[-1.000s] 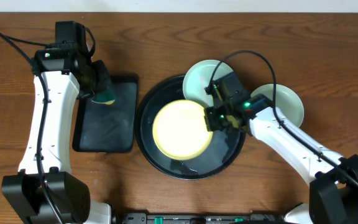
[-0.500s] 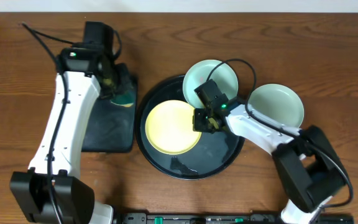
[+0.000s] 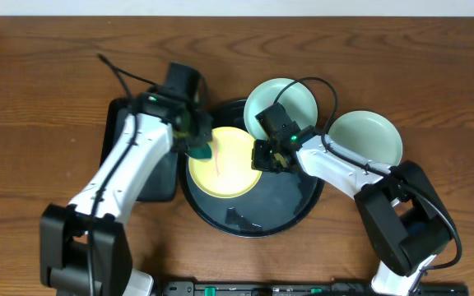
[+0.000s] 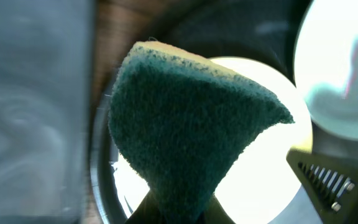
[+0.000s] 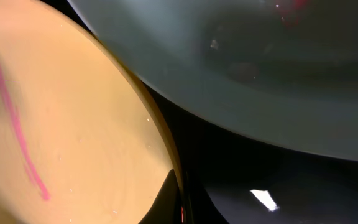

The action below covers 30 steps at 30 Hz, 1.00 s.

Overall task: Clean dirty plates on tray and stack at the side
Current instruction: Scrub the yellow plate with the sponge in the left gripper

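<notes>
Our left claw (image 3: 196, 141) was clamped on a green scouring sponge (image 3: 202, 151), which hung over the left edge of the pale yellow round plastic plate (image 3: 230, 168); we could not tell whether it touched. Our right claw (image 3: 263, 156) was closed on that plate's right rim, pinching it between its fingers. A thin pink streak (image 3: 219, 161) ran across the plate's middle. The plate lay inside the large round glossy black tray (image 3: 290, 210), towards its left. A pale mint round plastic plate (image 3: 290, 97) sat over the tray's far rim, just beside the right claw. A second pale mint plate (image 3: 369, 136) rested on the brown wooden table (image 3: 39, 82) right of the tray. A smaller rectangular black tray (image 3: 161, 182) lay left of the round one.
</notes>
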Tool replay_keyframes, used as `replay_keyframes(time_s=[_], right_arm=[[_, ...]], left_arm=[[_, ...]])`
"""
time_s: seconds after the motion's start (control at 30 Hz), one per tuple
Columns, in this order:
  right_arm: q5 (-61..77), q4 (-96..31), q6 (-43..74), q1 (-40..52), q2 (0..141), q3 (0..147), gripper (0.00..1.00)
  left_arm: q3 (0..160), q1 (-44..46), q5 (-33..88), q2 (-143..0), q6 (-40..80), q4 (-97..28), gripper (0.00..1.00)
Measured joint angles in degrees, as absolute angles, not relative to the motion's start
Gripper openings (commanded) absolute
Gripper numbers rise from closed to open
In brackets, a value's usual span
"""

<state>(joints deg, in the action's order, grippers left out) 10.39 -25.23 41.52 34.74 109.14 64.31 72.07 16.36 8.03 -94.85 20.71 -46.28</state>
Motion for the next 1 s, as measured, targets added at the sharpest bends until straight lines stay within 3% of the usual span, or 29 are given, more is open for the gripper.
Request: replay_keyframes(time_s=[0.67, 1.0], right_arm=[[10.7, -25.1, 41.7, 34.7, 109.3, 64.4, 0.01], [10.7, -25.1, 41.7, 34.7, 109.3, 64.4, 0.01]], left_arm=[[70.8, 20.0, 9.6, -110.1, 16.3, -41.7, 0.07], [70.8, 21.4, 25.5, -111.3, 3.7, -40.9, 0.07]])
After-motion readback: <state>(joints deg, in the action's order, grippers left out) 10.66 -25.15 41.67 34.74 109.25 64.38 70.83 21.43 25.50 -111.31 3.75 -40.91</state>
